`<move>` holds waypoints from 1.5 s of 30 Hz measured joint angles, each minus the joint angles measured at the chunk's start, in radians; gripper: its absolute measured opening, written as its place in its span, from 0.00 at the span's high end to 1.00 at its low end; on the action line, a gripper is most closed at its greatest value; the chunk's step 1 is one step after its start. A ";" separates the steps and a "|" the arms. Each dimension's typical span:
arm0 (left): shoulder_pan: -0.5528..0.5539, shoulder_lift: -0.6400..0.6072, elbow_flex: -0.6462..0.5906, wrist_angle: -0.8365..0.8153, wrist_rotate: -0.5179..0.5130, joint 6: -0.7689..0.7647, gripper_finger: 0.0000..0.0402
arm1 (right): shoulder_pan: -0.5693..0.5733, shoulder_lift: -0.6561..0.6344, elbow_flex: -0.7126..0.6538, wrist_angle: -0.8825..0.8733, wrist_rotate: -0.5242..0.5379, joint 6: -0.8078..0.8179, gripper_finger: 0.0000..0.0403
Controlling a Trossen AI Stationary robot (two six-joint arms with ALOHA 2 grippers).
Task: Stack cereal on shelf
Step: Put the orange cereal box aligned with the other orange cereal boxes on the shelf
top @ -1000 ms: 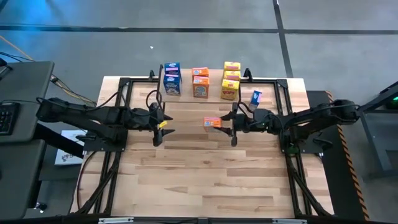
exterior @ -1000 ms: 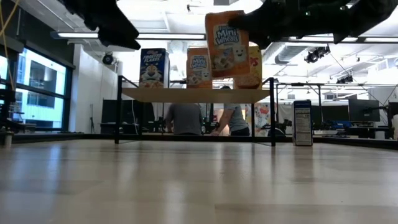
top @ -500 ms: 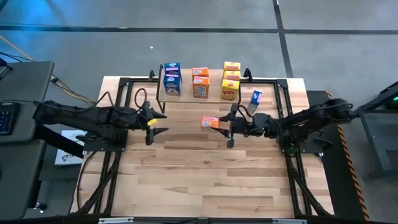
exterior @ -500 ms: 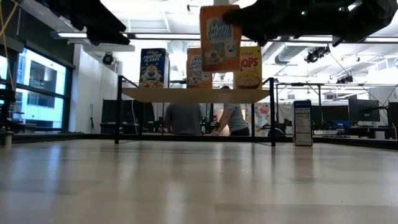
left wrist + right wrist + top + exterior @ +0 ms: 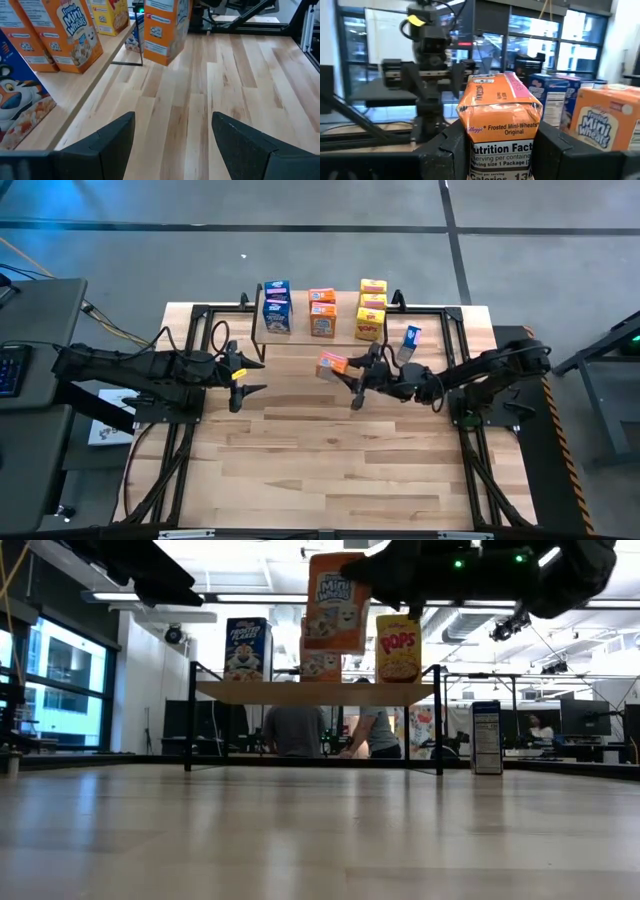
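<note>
At the surface's (image 5: 330, 470) far edge, high view: the shelf (image 5: 300, 337) carried two blue cereal boxes (image 5: 276, 308), two orange boxes (image 5: 322, 314) and three yellow boxes (image 5: 371, 310). One more blue box (image 5: 411, 337) stood on the surface at about 3 o'clock from the shelf. The right pincer (image 5: 352, 377) was pinching an orange cereal box (image 5: 331, 364), held above the surface at 6 o'clock from the shelf's orange pair. The left pincer (image 5: 244, 377) was spread and empty, at about 9 o'clock from the held box, well apart from it.

Low view: the held orange box (image 5: 337, 601) hung tilted, above the level of the shelf plank (image 5: 315, 692), in front of an orange box. A blue box (image 5: 247, 649) and a yellow box (image 5: 398, 649) stood upright on the plank. The lone blue box (image 5: 486, 737) stood on the surface beside the shelf's leg. People showed in the room behind.

Left wrist view: the left fingers (image 5: 107, 145) stood wide apart with bare surface between them; shelf boxes and the held orange box (image 5: 162, 30) lay ahead.

Right wrist view: the right fingers (image 5: 451, 147) clamped both sides of the orange box (image 5: 500, 130), nutrition panel facing the camera.
</note>
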 joint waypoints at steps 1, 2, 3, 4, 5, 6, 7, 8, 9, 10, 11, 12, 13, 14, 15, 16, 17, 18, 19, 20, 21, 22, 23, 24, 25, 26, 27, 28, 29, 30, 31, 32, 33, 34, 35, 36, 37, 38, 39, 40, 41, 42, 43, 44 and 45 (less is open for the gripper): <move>0.000 0.000 0.000 0.000 0.000 0.000 0.36 | -0.001 0.006 0.015 -0.012 0.000 -0.017 0.63; 0.000 0.000 0.000 0.000 0.000 0.000 0.36 | 0.000 0.011 0.031 -0.027 0.001 -0.038 0.63; 0.000 0.000 0.000 0.000 0.000 0.000 0.36 | -0.001 0.013 0.044 -0.047 0.009 -0.059 0.63; 0.000 0.000 0.000 0.000 0.000 0.000 0.36 | -0.002 0.015 0.055 -0.066 0.027 -0.073 0.63; 0.000 0.000 0.000 0.001 0.000 0.000 0.36 | -0.006 0.015 0.066 -0.086 0.032 -0.077 0.63; 0.000 0.000 0.000 0.000 0.000 0.000 0.36 | -0.013 0.015 0.073 -0.100 0.036 -0.073 0.63; 0.000 0.000 0.000 0.000 0.000 0.000 0.36 | -0.020 0.015 0.079 -0.108 0.035 -0.064 0.63; 0.000 0.001 0.000 0.000 0.000 0.000 0.36 | -0.028 0.015 0.082 -0.108 0.031 -0.053 0.63; 0.000 0.001 0.000 0.000 0.000 0.000 0.36 | -0.036 0.015 0.084 -0.108 0.027 -0.041 0.63; 0.000 0.002 0.000 0.000 0.000 0.000 0.36 | -0.044 0.015 0.087 -0.110 0.026 -0.035 0.63; 0.000 0.002 0.000 0.000 0.000 0.000 0.36 | -0.052 0.015 0.088 -0.109 0.024 -0.029 0.63; 0.000 0.002 0.000 0.000 0.000 0.000 0.36 | -0.060 0.015 0.088 -0.108 0.024 -0.023 0.63; 0.000 0.002 0.000 0.000 0.000 0.000 0.36 | -0.068 0.015 0.088 -0.110 0.024 -0.016 0.63; 0.000 0.002 0.000 0.000 0.000 0.000 0.36 | -0.075 0.015 0.088 -0.110 0.023 -0.013 0.63; 0.000 0.002 0.000 0.000 0.000 0.000 0.36 | -0.082 0.015 0.088 -0.109 0.023 -0.013 0.63; 0.000 0.002 0.000 0.000 0.000 0.000 0.36 | -0.090 0.015 0.088 -0.109 0.023 -0.012 0.63; 0.000 0.002 0.000 0.000 0.000 0.000 0.36 | -0.097 0.015 0.088 -0.110 0.021 -0.011 0.63; 0.000 0.002 0.000 0.000 0.000 0.000 0.36 | -0.105 0.015 0.088 -0.110 0.015 -0.009 0.63; 0.000 0.002 0.000 0.000 0.000 0.000 0.36 | -0.112 0.015 0.088 -0.110 0.004 -0.009 0.63; 0.000 0.002 0.000 0.000 0.000 0.000 0.36 | -0.120 0.015 0.088 -0.110 -0.013 -0.009 0.63; 0.000 0.002 0.000 0.000 0.000 0.000 0.36 | -0.128 0.015 0.088 -0.113 -0.027 -0.009 0.63; 0.000 0.002 0.000 0.000 0.000 0.000 0.36 | -0.135 0.015 0.088 -0.116 -0.033 -0.007 0.63; 0.000 0.002 0.000 0.000 0.000 0.000 0.36 | -0.144 0.015 0.088 -0.118 -0.033 0.004 0.63; 0.000 0.002 0.000 0.000 0.000 0.000 0.36 | -0.152 0.015 0.088 -0.119 -0.039 0.014 0.63; 0.000 0.002 0.000 0.000 0.000 0.000 0.36 | -0.161 0.015 0.088 -0.124 -0.048 0.017 0.63; 0.000 0.002 0.000 0.000 0.000 0.000 0.36 | -0.169 0.015 0.088 -0.132 -0.057 0.027 0.63; 0.000 0.002 0.000 0.000 0.000 0.000 0.36 | -0.176 0.015 0.088 -0.139 -0.067 0.039 0.63; 0.000 0.002 0.000 0.000 0.000 0.000 0.36 | -0.181 0.015 0.088 -0.142 -0.077 0.052 0.63; 0.000 0.002 0.000 0.000 0.000 0.000 0.36 | -0.186 0.015 0.088 -0.142 -0.089 0.061 0.63; 0.000 0.002 0.000 0.000 0.000 0.000 0.36 | -0.188 0.015 0.088 -0.146 -0.093 0.065 0.63; 0.000 0.002 0.000 0.000 0.000 0.000 0.36 | -0.191 0.015 0.088 -0.153 -0.099 0.066 0.63; 0.000 0.002 0.000 0.000 0.000 0.000 0.36 | -0.191 0.015 0.088 -0.158 -0.100 0.066 0.63; 0.000 0.002 0.000 0.000 0.000 0.000 0.36 | -0.191 0.015 0.088 -0.158 -0.102 0.066 0.63; 0.000 0.002 0.000 0.000 0.000 0.000 0.36 | -0.191 0.015 0.088 -0.155 -0.110 0.066 0.63; 0.000 0.002 0.000 0.000 0.000 0.000 0.36 | -0.191 0.015 0.088 -0.154 -0.116 0.066 0.63; 0.000 0.002 0.000 0.000 0.000 0.000 0.36 | -0.191 0.015 0.088 -0.155 -0.121 0.066 0.63; 0.000 0.002 0.000 0.000 0.000 0.000 0.36 | -0.191 0.015 0.088 -0.159 -0.128 0.066 0.63; 0.000 0.002 0.000 0.000 0.000 0.000 0.36 | -0.192 0.015 0.088 -0.163 -0.131 0.066 0.63; 0.000 0.002 0.000 0.000 0.000 0.000 0.36 | -0.195 0.015 0.088 -0.169 -0.132 0.066 0.63; 0.000 0.002 0.000 0.000 0.000 0.000 0.36 | -0.197 0.015 0.088 -0.173 -0.133 0.067 0.63; 0.000 0.002 0.000 0.000 0.000 0.000 0.36 | -0.202 0.015 0.088 -0.176 -0.134 0.067 0.63; 0.000 0.002 0.000 0.000 0.000 0.000 0.36 | -0.206 0.015 0.088 -0.177 -0.139 0.067 0.63; 0.000 0.002 0.000 0.000 0.000 0.000 0.36 | -0.211 0.015 0.088 -0.177 -0.147 0.070 0.63; 0.000 0.002 0.000 0.000 0.000 0.000 0.36 | -0.215 0.015 0.088 -0.177 -0.157 0.079 0.63; 0.000 0.002 0.000 0.000 0.000 0.000 0.36 | -0.217 0.015 0.088 -0.177 -0.159 0.085 0.63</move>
